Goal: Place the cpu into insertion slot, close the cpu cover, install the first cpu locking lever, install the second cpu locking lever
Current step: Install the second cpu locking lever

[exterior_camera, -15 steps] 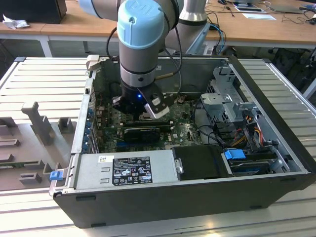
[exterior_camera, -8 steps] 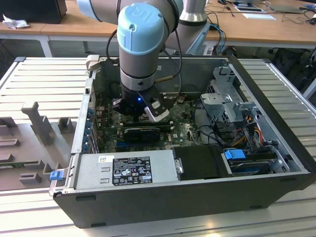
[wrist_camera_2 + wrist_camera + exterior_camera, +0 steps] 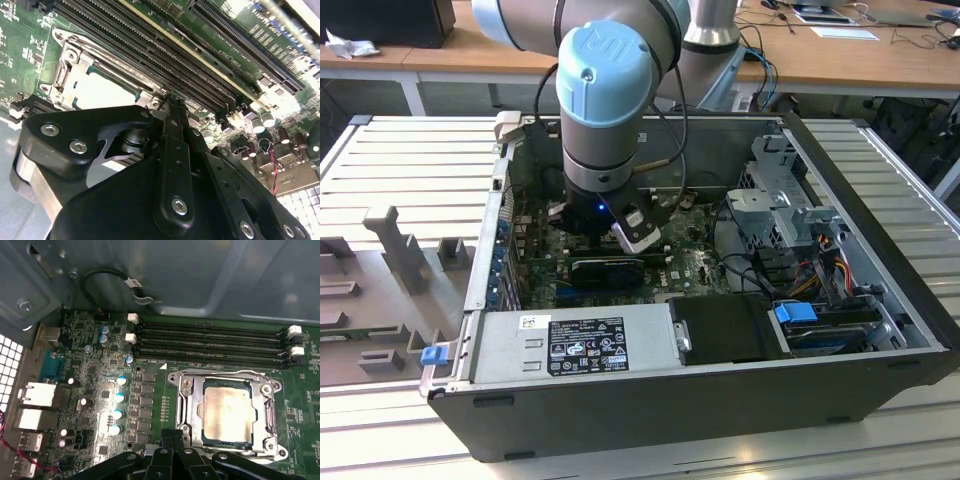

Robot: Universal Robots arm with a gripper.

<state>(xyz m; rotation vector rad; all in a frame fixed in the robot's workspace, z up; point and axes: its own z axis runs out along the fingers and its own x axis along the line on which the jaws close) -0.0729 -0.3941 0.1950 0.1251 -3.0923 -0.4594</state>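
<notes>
With cpu (image 3: pixel 227 410) seated in the insertion slot (image 3: pixel 225 445) under the lowered cpu cover (image 3: pixel 196 407), press gripper (image 3: pixel 173 437), fingers pinched together, low and squarely at the socket's edge, avoiding skidding onto the motherboard (image 3: pixel 150 405).

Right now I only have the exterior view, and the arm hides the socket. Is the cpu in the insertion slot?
Observer: Yes. In the first wrist view the cpu lies flat in the insertion slot.
Operator: Is the cpu cover down?
Observer: It is. The cpu cover lies around the chip, whose face shows through its window.
Operator: Where is the gripper?
Observer: The gripper is beside the socket, next to a bank of memory slots.
</notes>
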